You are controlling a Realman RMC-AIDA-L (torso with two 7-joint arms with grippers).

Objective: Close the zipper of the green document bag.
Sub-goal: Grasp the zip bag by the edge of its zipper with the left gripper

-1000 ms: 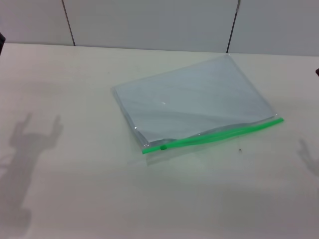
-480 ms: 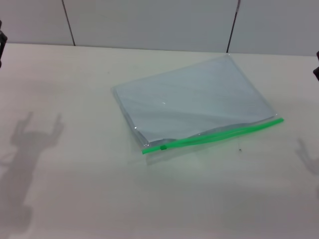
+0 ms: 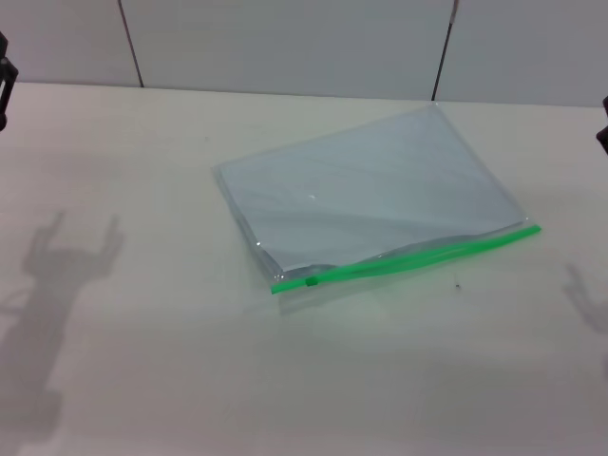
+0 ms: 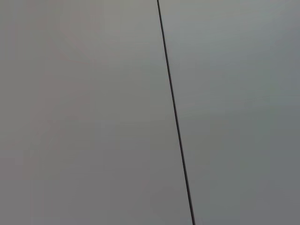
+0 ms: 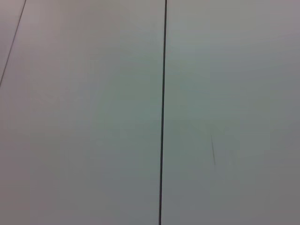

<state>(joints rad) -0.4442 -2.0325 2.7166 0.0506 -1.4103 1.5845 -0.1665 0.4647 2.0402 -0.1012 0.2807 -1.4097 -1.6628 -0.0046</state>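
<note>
Left tool (image 3: 4, 81) shifted slightly at head-view edge; bag (image 3: 366, 195) unmoved on tabletop (image 3: 142, 361), slider (image 3: 311, 280) at zipper (image 3: 408, 256) left end. Tool finger states: both open. Wrist views: wall (image 4: 93, 112) only.

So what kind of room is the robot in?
Probably a plain test room or lab: one bare cream tabletop, grey wall panels behind it, and just a flat clear plastic document bag with a bright green zipper strip.
</note>
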